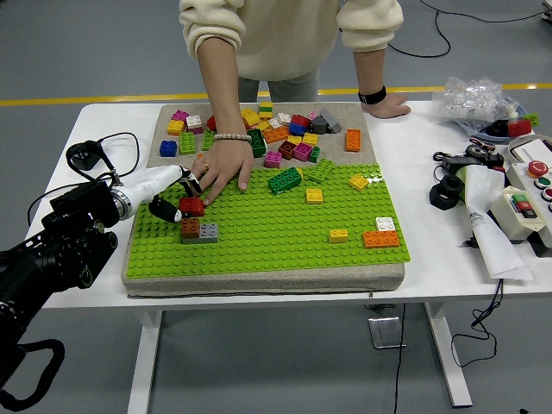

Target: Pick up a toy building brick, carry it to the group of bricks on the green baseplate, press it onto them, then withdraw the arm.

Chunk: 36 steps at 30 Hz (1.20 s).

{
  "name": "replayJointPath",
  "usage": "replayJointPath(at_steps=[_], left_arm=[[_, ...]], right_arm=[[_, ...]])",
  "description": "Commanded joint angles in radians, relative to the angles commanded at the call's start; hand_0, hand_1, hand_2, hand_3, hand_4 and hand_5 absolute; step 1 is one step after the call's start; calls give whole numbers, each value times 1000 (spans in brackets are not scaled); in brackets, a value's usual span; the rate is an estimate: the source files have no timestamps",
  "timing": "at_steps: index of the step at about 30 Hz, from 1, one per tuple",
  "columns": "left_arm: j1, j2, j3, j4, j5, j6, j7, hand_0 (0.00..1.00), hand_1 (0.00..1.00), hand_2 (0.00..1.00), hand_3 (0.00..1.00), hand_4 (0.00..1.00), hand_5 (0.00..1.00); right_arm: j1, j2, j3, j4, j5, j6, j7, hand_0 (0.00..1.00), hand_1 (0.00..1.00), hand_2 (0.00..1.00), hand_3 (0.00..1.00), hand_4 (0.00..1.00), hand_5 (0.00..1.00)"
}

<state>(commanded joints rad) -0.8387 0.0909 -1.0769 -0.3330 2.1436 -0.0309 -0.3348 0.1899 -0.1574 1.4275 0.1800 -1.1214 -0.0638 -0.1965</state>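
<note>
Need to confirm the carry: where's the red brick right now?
In the left hand, the red brick sits over the green baseplate's left side, just above the brown-and-grey bricks.

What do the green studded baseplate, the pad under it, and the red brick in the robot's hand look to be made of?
The green studded baseplate looks like rigid moulded plastic, with regular studs and an even colour. The beige pad beneath it seems to be fabric-covered foam, with a matte weave and soft rounded edges. The red brick in the left hand appears to be glossy hard plastic.
</note>
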Motion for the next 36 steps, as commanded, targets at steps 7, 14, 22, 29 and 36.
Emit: replayJointPath(at_steps=[7, 14, 22, 29, 36], left_arm=[[-3, 2, 9, 16, -4, -4, -1, 870, 765, 600, 633, 795, 26], [-2, -1, 12, 24, -11, -5, -1, 870, 765, 600, 631, 796, 27], [-1, -4, 18, 27, -21, -1, -2, 869, 765, 587, 621, 788, 22], [-1, -5, 19, 27, -40, 4, -3, 820, 697, 533, 525, 711, 2], [-4, 0, 16, 21, -75, -2, -4, 809, 662, 531, 518, 701, 2]], right_arm=[[-2, 0, 0, 0, -1, 0, -1, 782, 704, 741, 682, 948, 692], [-1, 1, -2, 0, -3, -2, 0, 782, 704, 741, 681, 948, 692], [-4, 1, -1, 0, -6, -2, -2, 782, 704, 741, 682, 947, 692], [-4, 2, -2, 0, -5, -2, -2, 782, 705, 741, 682, 948, 692], [-5, 3, -1, 0, -6, -2, -2, 782, 704, 741, 681, 947, 692]])
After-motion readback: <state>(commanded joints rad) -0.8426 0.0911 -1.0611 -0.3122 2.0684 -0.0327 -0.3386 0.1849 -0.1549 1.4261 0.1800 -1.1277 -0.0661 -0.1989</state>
